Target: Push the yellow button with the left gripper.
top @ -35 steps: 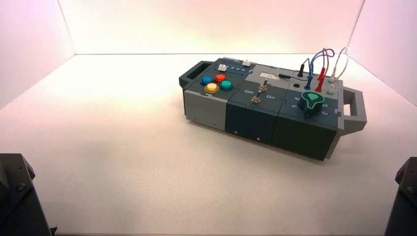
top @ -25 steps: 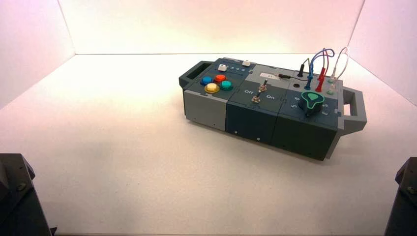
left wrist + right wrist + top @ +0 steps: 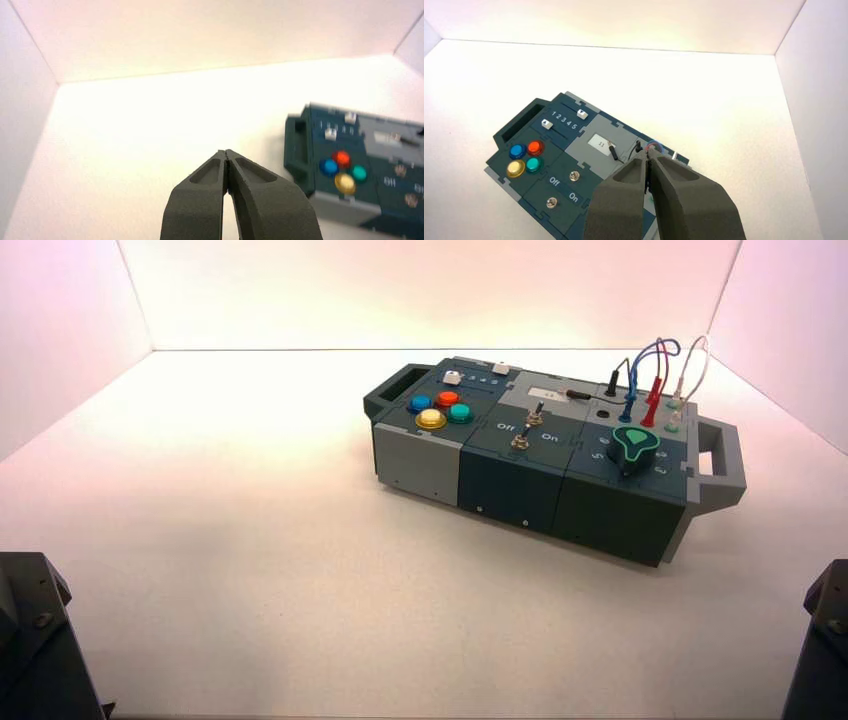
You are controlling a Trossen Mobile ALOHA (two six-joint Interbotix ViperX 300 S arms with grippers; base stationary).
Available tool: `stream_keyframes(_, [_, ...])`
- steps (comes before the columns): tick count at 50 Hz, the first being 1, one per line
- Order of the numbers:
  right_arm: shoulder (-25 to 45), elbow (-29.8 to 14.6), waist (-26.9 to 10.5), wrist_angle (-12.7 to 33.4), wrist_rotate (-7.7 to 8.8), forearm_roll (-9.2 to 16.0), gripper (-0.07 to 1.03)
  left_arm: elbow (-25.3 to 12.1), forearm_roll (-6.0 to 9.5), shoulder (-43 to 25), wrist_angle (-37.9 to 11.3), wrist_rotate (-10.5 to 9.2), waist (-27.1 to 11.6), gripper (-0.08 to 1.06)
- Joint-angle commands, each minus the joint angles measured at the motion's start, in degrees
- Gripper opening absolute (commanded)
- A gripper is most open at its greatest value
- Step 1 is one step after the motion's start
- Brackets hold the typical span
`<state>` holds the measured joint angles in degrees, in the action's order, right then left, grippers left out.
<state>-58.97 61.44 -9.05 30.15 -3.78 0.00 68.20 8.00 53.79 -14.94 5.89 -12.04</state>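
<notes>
The yellow button (image 3: 431, 419) sits at the near left corner of the box's button cluster, beside the blue, red and teal-green ones. It shows in the left wrist view as the yellow button (image 3: 345, 183) and in the right wrist view as the yellow button (image 3: 516, 168). My left gripper (image 3: 226, 152) is shut, tips touching, nothing in it, well short of the box and off to its left. My right gripper (image 3: 647, 152) is shut too, held above the box's wire end. Only the dark left arm base (image 3: 35, 640) and right arm base (image 3: 820, 640) show in the high view.
The box (image 3: 560, 490) stands turned on the white table, with handles at both ends. It bears two toggle switches (image 3: 573, 176) marked Off and On, two white sliders (image 3: 582, 114) by numbers 1 to 5, a green knob (image 3: 634, 447) and coloured plugged wires (image 3: 645, 380). White walls enclose the table.
</notes>
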Motion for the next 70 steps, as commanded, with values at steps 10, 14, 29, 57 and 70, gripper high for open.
stream_keyframes(10, [5.63,-1.58,0.09,1.76,-0.09,0.79,-0.02,-9.05,0.09,-17.31,-2.72,0.26,-10.37,-0.03])
stream_keyframes(14, [7.65,-2.11,0.18,2.37,0.00,0.79,-0.02,-11.78,0.26,-22.06,-2.81,0.09,-12.83,-0.03])
stream_keyframes(29, [11.34,-3.25,0.09,3.96,0.00,0.88,-0.02,-20.92,0.53,-39.20,-3.60,-0.09,-21.62,-0.03])
stream_keyframes(57, [11.25,-3.16,0.09,4.22,0.00,0.97,-0.02,-34.98,0.70,-57.30,-11.34,-0.18,-31.90,-0.03])
stream_keyframes(70, [11.25,-3.16,0.09,4.22,0.00,0.97,-0.02,-35.42,0.79,-59.68,-12.66,-0.18,-32.43,-0.03])
